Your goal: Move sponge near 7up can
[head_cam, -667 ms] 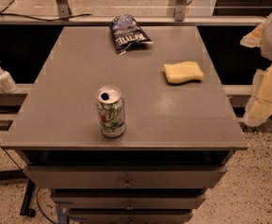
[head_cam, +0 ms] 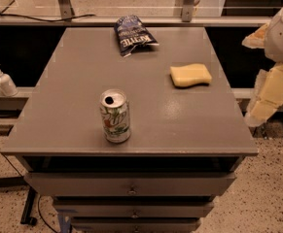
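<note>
The pale yellow sponge [head_cam: 190, 75] lies flat on the right side of the grey table [head_cam: 73, 120]. The 7up can [head_cam: 115, 116] stands upright near the table's front edge, left of centre, well apart from the sponge. My gripper [head_cam: 260, 76] hangs off the table's right edge, to the right of the sponge and clear of it. Its cream padded fingers [head_cam: 273, 95] are spread apart with nothing between them.
A dark blue chip bag [head_cam: 133, 34] lies at the back of the table. A white pump bottle [head_cam: 4, 80] stands on a ledge to the left. Drawers [head_cam: 131, 186] sit under the tabletop. Metal frame posts stand behind the table.
</note>
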Motion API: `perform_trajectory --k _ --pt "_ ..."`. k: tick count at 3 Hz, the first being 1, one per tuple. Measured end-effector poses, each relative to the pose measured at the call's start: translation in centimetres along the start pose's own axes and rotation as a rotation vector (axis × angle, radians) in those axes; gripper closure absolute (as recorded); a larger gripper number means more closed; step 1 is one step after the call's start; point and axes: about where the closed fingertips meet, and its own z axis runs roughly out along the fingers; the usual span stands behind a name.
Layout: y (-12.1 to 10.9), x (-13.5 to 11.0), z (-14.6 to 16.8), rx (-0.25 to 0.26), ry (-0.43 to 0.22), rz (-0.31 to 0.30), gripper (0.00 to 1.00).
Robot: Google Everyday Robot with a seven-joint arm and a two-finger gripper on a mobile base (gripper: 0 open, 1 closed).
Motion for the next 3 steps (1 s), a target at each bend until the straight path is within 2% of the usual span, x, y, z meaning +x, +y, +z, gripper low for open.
perform_trajectory --k 1,2,3 --pt "-2.8 -1.5 2.8 -0.004 -0.124 0.012 0.0" --pt "-5.5 -2.9 6.0 0.001 -0.207 0.038 0.0" --pt "-8.2 -3.1 9.8 0.009 -0.231 0.1 0.0"
